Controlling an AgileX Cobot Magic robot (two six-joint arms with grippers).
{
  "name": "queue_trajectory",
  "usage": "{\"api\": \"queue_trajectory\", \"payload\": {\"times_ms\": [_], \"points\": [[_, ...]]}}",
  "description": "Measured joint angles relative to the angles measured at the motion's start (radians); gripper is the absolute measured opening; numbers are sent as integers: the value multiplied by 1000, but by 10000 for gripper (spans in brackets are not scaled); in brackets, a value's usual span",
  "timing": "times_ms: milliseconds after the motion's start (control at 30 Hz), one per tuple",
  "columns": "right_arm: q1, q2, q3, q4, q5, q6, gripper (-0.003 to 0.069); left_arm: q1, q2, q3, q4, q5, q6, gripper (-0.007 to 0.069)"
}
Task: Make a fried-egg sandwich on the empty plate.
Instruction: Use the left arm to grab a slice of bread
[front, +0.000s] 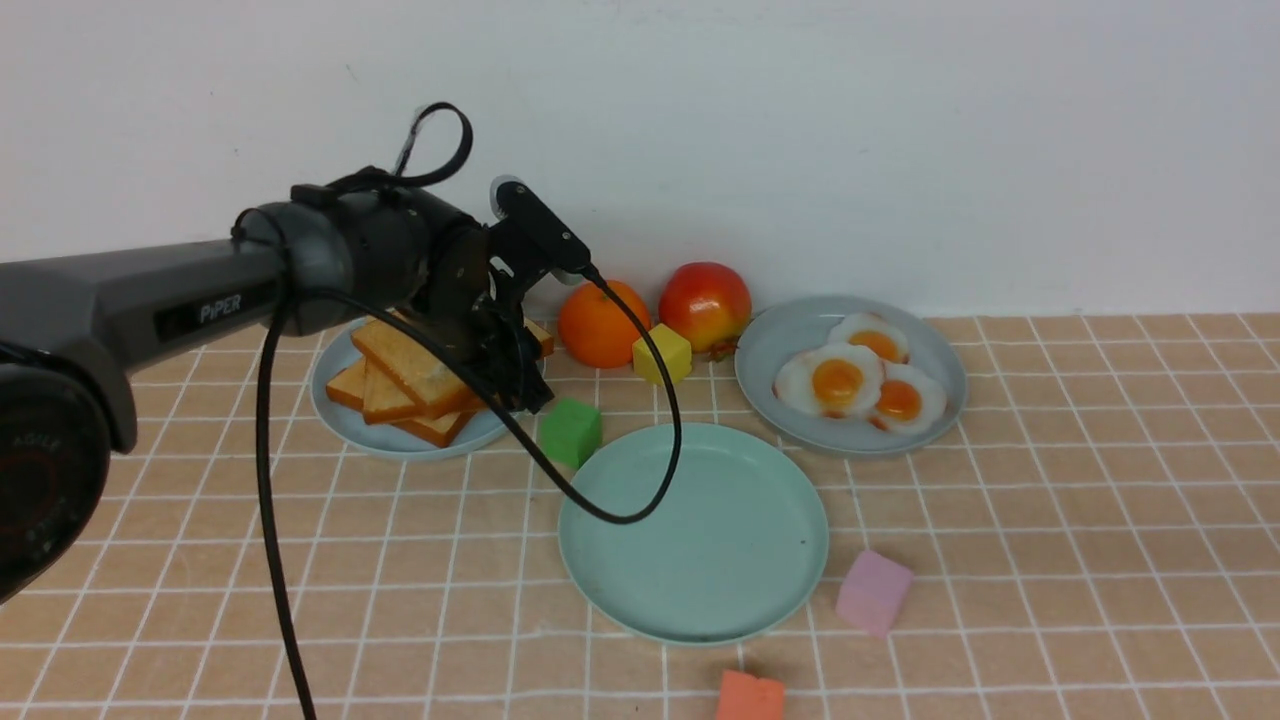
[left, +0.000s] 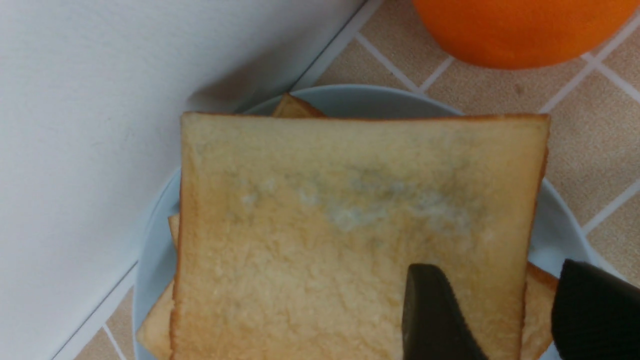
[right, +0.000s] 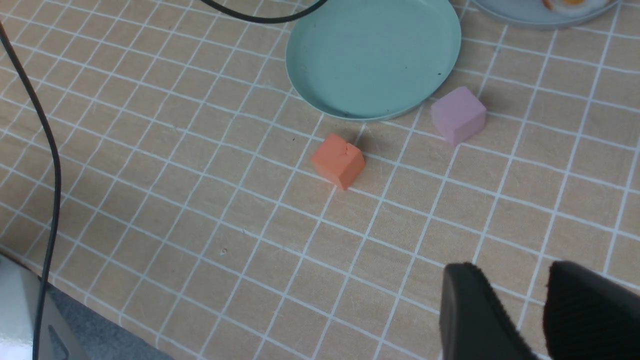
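From my station the room is plain: a white wall (front: 900, 130) behind, and a tan tabletop (front: 1100, 500) ruled into small squares by white lines, running back to meet the wall just behind the fruit.

At the left, the left arm (front: 150, 300) reaches in over a pale blue-grey plate (front: 395, 448) that carries the toast stack (front: 410, 385). The left gripper (front: 520, 390) sits low at the stack's right side. On its wrist feed the jaws stand moderately apart, one finger over the top slice (left: 350, 235) and the other past its edge, clamping nothing that I can see. Its black cable (front: 640, 500) loops down across the left part of the empty plate (front: 720, 560), which lies mid-table, nearer me than the other two plates.

A green cube (front: 570, 432) sits just beside that plate's far-left rim. Back by the wall stand an orange (front: 603, 322), a yellow cube (front: 662, 353) and a red apple (front: 706, 305), close together.

Right of them a second blue-grey plate (front: 780, 345) holds three eggs. The fried egg (front: 830, 382) lies on its left side, touching the two smaller eggs (front: 875, 340). A lilac cube (front: 873, 592) rests just beside the empty plate's near-right rim, and an orange-red cube (front: 750, 697) lies near its front.

The right gripper (right: 522, 272) shows only on its own feed, above bare tabletop, jaws narrowly apart and empty.
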Motion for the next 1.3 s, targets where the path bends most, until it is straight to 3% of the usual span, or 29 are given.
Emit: {"api": "queue_trajectory", "payload": {"times_ms": [500, 633, 933, 1100, 1300], "points": [[0, 0, 0, 0, 0, 0, 239, 1, 24, 0, 85, -32, -27, 352], [0, 0, 0, 0, 0, 0, 239, 1, 24, 0, 97, -41, -81, 322], [0, 0, 0, 0, -1, 0, 239, 1, 24, 0, 113, -49, -126, 98], [0, 0, 0, 0, -1, 0, 239, -8, 11, 0, 127, -15, -127, 93], [0, 0, 0, 0, -1, 0, 239, -82, -110, 0, 122, 144, -194, 93]]}}
